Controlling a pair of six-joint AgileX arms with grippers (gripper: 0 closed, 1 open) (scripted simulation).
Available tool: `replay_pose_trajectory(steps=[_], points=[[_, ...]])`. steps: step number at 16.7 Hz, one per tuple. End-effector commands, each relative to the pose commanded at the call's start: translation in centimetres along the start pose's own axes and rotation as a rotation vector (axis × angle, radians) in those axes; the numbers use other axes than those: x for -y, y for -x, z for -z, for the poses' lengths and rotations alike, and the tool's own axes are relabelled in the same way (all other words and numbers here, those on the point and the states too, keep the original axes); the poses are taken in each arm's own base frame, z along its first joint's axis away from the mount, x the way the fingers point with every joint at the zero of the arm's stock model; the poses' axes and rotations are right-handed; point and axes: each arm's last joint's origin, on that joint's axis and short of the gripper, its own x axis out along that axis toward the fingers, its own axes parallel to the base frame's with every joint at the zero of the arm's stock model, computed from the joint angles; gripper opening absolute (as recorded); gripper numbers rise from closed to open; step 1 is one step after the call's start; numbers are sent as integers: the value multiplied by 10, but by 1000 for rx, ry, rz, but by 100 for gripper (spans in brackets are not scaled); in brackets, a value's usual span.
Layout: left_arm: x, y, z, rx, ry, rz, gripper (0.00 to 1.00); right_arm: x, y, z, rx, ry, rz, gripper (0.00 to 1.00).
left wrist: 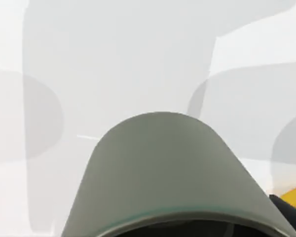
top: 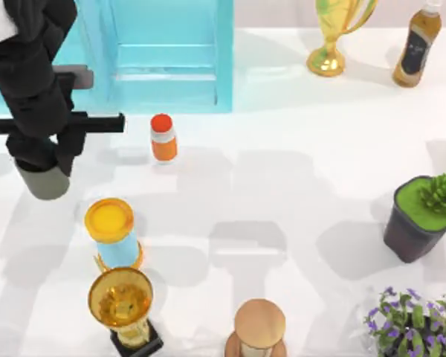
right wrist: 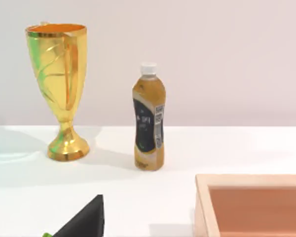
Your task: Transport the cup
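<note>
Left gripper (top: 43, 160) grasps the cup (top: 44, 182), fingers hidden by the arm.
Cup is matte grey-green, left of the orange-capped bottle (top: 163, 138).

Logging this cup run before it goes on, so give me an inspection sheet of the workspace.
Surface: white table, shadowed.
Job's things: grey-green cup at the table's left, under the left gripper; close in the left wrist view.
Clutter: orange-capped bottle, gold trophy, tea bottle, plant pot, purple flowers.
Grippers: left gripper over the cup.
Cables: nothing seen.
Surroundings: blue bin, pale wall.
</note>
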Motion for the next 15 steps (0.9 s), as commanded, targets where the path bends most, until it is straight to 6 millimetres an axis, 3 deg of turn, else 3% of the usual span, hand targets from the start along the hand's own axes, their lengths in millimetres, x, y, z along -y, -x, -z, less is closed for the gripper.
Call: replay_pose_trajectory(steps=[2, 4, 10, 15], points=[[-38, 9, 14, 5, 1, 8, 0, 0, 0, 0, 0, 0, 0, 100], [-58, 15, 26, 12, 1, 13, 0, 0, 0, 0, 0, 0, 0, 100], [-62, 14, 28, 11, -4, 11, 0, 0, 0, 0, 0, 0, 0, 100], [-68, -20, 26, 26, 2, 13, 0, 0, 0, 0, 0, 0, 0, 100]])
